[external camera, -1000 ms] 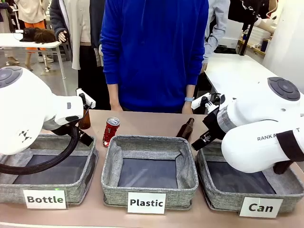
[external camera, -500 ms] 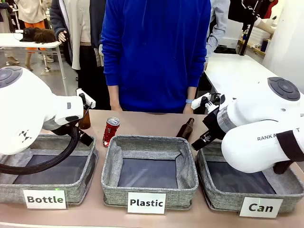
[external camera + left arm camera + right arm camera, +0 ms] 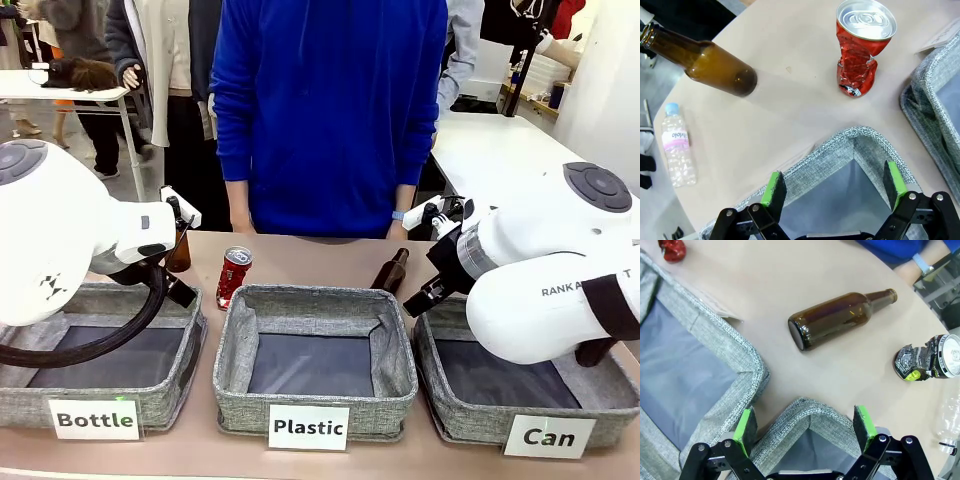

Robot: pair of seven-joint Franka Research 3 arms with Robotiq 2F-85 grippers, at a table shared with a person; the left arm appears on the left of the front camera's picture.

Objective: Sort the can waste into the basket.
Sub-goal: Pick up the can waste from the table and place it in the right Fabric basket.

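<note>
Both grippers are standing open and empty: left gripper [image 3: 833,179] over the Bottle basket's [image 3: 840,150] corner, right gripper [image 3: 804,419] over the Can basket's back left corner. The red can [image 3: 234,276] is standing toward the far edge. The black can [image 3: 927,362] is sitting near the table's edge.

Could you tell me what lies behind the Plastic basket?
Behind the Plastic basket: a dented red can near its left corner, a brown bottle near its right, base hidden by the rim.
</note>
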